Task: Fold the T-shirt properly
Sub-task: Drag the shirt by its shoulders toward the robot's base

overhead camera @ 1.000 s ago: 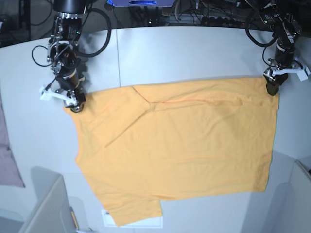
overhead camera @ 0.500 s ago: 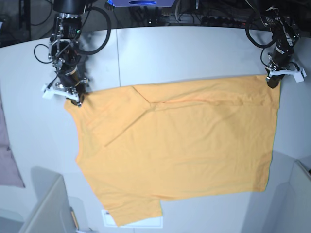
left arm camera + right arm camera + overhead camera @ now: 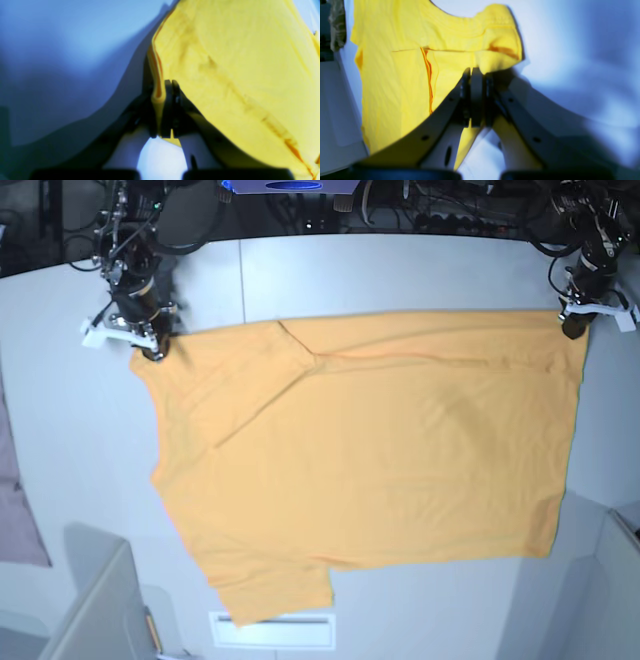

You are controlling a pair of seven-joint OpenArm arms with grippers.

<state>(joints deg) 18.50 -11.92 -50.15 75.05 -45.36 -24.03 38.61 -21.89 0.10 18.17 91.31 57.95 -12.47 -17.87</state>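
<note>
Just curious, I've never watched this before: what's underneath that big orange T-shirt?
Around the T-shirt only the pale grey table shows, plus a white strip poking out below its bottom edge. Whatever else lies beneath is covered by the cloth.

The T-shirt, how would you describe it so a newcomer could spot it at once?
Look at the pale grey table: the T-shirt is the big orange-yellow cloth spread across most of it, its two far corners pinched by the arms' fingers. The only other fabric, a pinkish-grey cloth at the table's edge, is dull and far smaller in view.
</note>
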